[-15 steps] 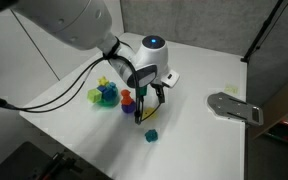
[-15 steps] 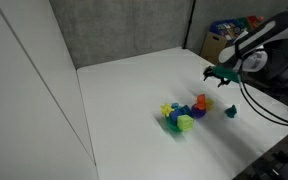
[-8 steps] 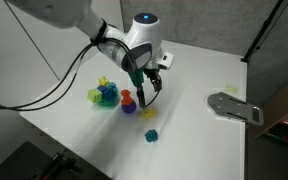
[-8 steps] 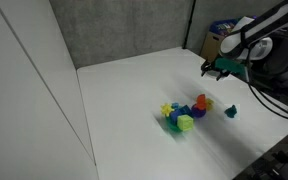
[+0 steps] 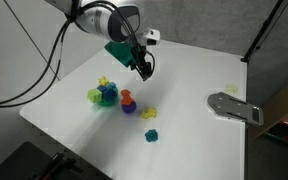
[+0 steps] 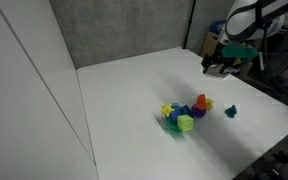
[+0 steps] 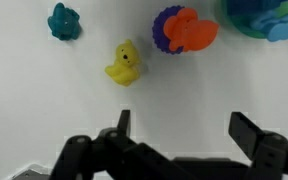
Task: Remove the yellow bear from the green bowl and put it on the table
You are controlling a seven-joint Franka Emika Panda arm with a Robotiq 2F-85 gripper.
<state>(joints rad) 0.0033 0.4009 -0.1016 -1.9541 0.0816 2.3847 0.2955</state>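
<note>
On the tabletop (image 5: 199,85): the yellow bear (image 7: 124,64) lies on the bare white surface, outside the green bowl (image 5: 94,97) and apart from it.
Yellow bear, neighbours: in the wrist view it sits between the teal toy (image 7: 64,20) on its left and the red-orange toy (image 7: 192,28) on its right, touching neither. In an exterior view the yellow bear (image 5: 149,114) is just right of the red-orange toy and a little nearer.
Green bowl: at the left of the toy group, with a blue toy (image 5: 108,94) in it. A yellow-green spiky piece (image 5: 104,82) shows at its far side; whether it is inside the bowl cannot be told.
Red-orange toy: rests on a purple spiky disc (image 7: 167,28), just right of the bowl.
Teal toy: alone, nearer than the bear.
Tool (image 5: 144,68): released, its fingers (image 7: 120,124) spread wide with nothing between them. It hangs in the air on the far side of the toys and touches none.
Grey flat piece (image 5: 234,106): at the right of the tabletop, well apart from the toys.
</note>
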